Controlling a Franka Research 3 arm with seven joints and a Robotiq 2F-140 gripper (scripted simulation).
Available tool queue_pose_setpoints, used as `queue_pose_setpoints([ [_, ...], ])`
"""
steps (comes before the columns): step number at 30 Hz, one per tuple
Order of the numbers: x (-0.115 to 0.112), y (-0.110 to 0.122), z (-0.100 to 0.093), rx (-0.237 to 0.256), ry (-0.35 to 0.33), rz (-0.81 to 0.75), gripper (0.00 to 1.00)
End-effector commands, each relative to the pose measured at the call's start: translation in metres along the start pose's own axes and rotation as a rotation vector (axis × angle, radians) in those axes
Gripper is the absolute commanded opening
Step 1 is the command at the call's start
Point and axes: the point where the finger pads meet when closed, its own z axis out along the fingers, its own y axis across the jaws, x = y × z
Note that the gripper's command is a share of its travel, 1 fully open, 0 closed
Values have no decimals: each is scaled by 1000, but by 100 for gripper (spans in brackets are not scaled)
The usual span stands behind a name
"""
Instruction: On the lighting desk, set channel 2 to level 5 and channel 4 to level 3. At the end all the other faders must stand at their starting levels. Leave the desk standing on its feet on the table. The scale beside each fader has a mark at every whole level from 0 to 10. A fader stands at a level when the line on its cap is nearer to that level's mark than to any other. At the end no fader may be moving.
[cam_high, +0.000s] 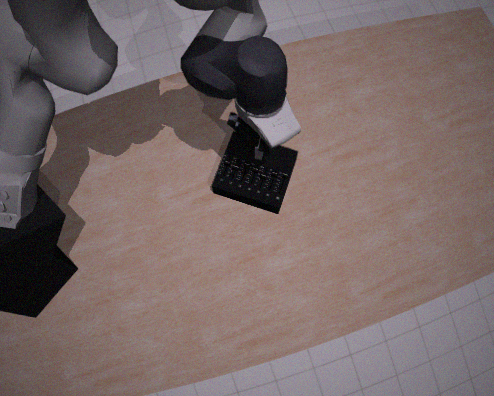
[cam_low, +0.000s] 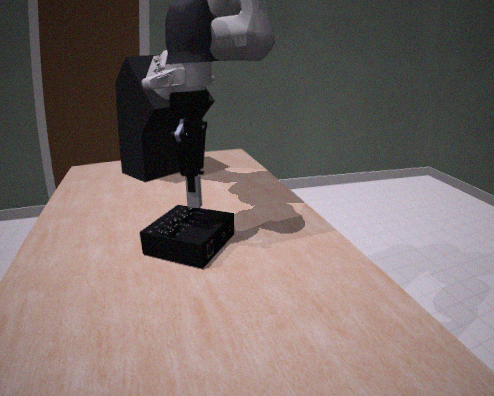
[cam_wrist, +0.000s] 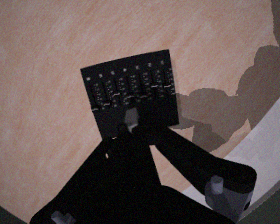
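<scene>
The black lighting desk (cam_high: 286, 156) (cam_low: 172, 252) (cam_wrist: 167, 112) stands flat on the table. Its faders form a row of several slots with small caps and pale scale marks, best seen in the wrist view. The caps stand at differing heights; the channel numbers and exact levels are too small to read. My gripper (cam_high: 258, 154) (cam_low: 194, 206) (cam_wrist: 133, 116) is shut and empty, pointing down. Its tips are over the plain part of the desk beside the fader row. Whether the tips touch the desk cannot be told. In the wrist view the fingers hide part of the desk's plain side.
The wooden table (cam_high: 200, 280) (cam_low: 225, 320) (cam_wrist: 40, 100) extends around the desk. The arm's black base block (cam_high: 30, 270) (cam_low: 132, 125) stands at one end of the table. The arm's shadow falls over the table beside the desk.
</scene>
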Motion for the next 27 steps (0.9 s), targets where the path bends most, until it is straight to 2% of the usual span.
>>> queue_pose_setpoints([
  [1, 2, 0, 1, -4, 13, 104, 0],
  [27, 2, 0, 17, -4, 13, 103, 0],
])
